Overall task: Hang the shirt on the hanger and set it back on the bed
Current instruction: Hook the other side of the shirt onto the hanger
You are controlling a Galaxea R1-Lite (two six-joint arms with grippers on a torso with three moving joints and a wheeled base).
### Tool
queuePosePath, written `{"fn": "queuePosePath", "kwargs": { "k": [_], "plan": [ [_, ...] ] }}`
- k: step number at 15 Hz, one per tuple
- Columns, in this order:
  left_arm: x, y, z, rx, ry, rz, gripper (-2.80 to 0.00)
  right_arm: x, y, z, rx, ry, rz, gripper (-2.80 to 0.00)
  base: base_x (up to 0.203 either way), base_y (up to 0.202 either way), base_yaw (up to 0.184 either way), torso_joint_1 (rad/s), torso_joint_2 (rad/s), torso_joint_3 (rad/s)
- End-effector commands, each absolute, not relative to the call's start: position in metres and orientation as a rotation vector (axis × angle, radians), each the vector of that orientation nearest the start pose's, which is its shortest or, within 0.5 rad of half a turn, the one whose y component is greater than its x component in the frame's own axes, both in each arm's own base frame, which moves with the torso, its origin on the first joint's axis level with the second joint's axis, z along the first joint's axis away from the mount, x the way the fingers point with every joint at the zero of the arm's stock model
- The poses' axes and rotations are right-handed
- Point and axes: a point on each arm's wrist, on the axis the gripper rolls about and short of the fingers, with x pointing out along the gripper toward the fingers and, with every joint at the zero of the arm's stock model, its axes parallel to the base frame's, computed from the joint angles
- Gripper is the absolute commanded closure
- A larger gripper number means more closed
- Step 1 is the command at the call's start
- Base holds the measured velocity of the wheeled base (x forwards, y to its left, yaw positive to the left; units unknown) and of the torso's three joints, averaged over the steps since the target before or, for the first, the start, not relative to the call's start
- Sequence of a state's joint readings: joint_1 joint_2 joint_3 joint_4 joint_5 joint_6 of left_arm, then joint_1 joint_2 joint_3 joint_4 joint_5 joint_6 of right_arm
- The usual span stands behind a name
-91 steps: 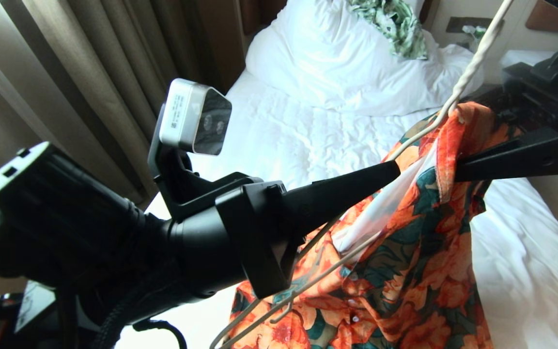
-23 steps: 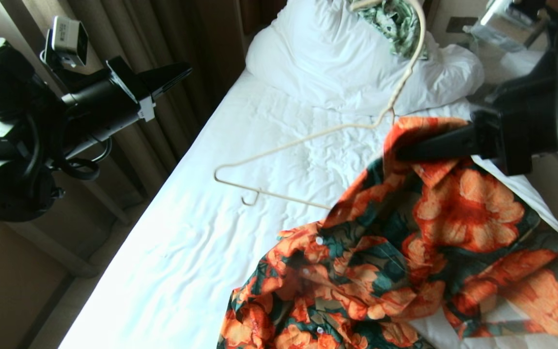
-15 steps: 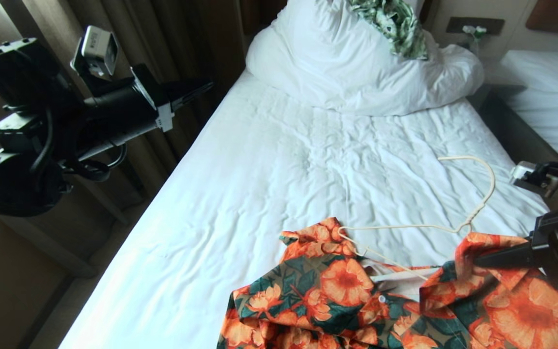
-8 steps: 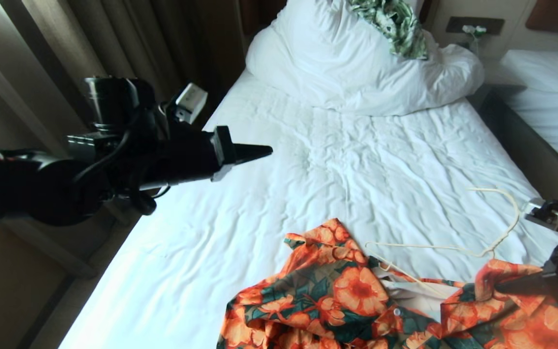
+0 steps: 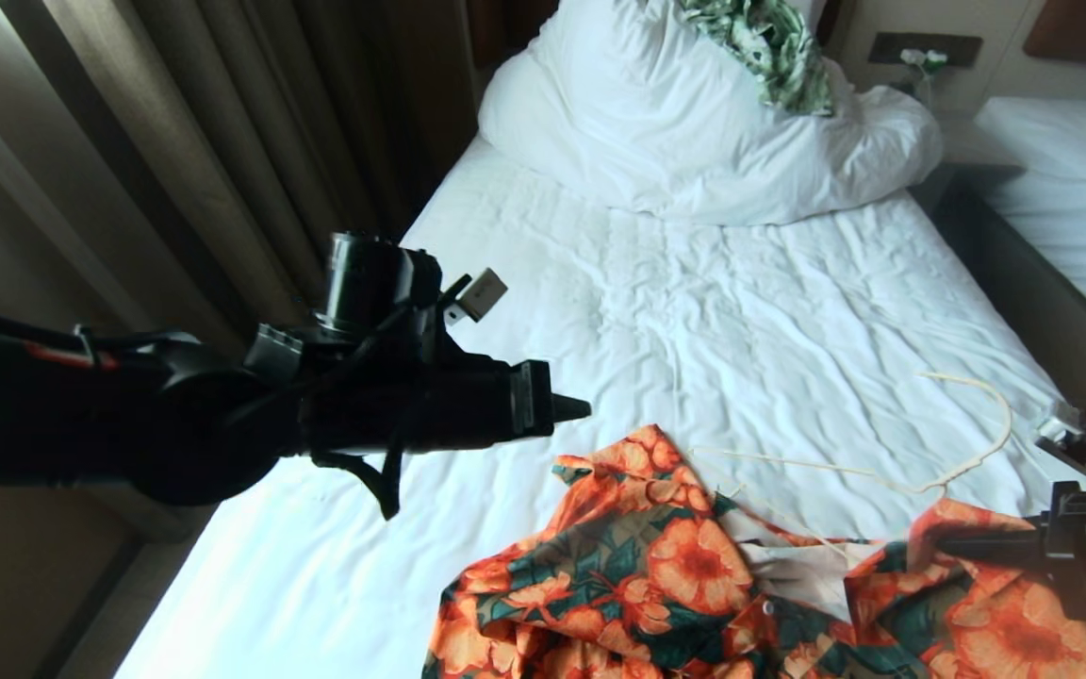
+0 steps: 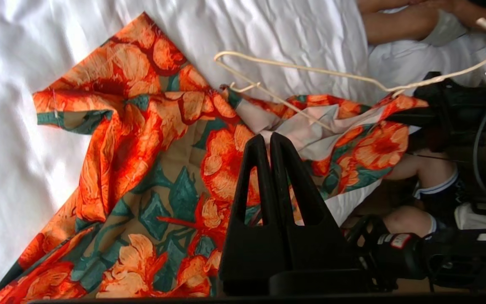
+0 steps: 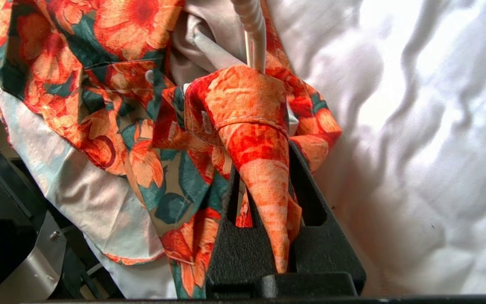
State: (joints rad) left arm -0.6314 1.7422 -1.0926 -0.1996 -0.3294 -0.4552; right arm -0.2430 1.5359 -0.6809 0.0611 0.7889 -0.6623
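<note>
Head view shows the orange-flowered, dark-green short-sleeved shirt (image 5: pixel 694 585) crumpled on the white-sheeted bed (image 5: pixel 524 283), the thin cream wire hanger (image 5: pixel 929 471) partly inside it, the right gripper (image 5: pixel 944 545) clamped on its collar, the left gripper (image 5: pixel 581 408) closed, empty, above the sheet.

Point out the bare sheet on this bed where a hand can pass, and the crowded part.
Free: the sheet of the bed between the duvet heap and the shirt, and the strip along the curtain side. Crowded: the near corner, with the shirt, the hanger, the right gripper and the left gripper above.
</note>
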Motion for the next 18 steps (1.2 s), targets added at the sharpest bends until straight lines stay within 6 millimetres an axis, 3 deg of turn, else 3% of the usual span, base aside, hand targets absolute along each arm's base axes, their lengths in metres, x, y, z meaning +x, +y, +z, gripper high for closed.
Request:
{"fn": "queuePosePath", "kwargs": {
  "k": [1, 4, 7, 11, 14, 17, 18],
  "plan": [
    [0.257, -0.21, 0.194, -0.322, 0.707, -0.824, 0.0, 0.213, -0.043, 0.144, -0.155, 0.578, 0.711, 0.0, 0.0, 0.0, 0.0, 0.0, 0.0, 0.0],
    [0.242, -0.23, 0.185, -0.276, 0.734, -0.839, 0.0, 0.214, -0.051, 0.149, -0.187, 0.522, 0.657, 0.0, 0.0, 0.0, 0.0, 0.0, 0.0, 0.0],
    [0.23, -0.269, 0.158, -0.182, 0.769, -0.815, 0.0, 0.208, -0.048, 0.143, -0.176, 0.539, 0.665, 0.0, 0.0, 0.0, 0.0, 0.0, 0.0, 0.0],
    [0.225, -0.317, 0.132, -0.076, 0.747, -0.769, 0.0, 0.194, -0.041, 0.13, -0.169, 0.59, 0.668, 0.0, 0.0, 0.0, 0.0, 0.0, 0.0, 0.0],
    [0.214, -0.341, 0.118, -0.03, 0.745, -0.764, 0.0, 0.189, -0.037, 0.122, -0.174, 0.614, 0.677, 0.0, 0.0, 0.0, 0.0, 0.0, 0.0, 0.0],
    [0.219, -0.367, 0.102, 0.002, 0.7, -0.691, 0.0, 0.19, -0.037, 0.123, -0.179, 0.608, 0.677, 0.0, 0.0, 0.0, 0.0, 0.0, 0.0, 0.0],
    [0.222, -0.371, 0.105, -0.001, 0.68, -0.681, -2.8, 0.19, -0.037, 0.123, -0.179, 0.608, 0.676, 0.0, 0.0, 0.0, 0.0, 0.0, 0.0, 0.0]
  ]
}}
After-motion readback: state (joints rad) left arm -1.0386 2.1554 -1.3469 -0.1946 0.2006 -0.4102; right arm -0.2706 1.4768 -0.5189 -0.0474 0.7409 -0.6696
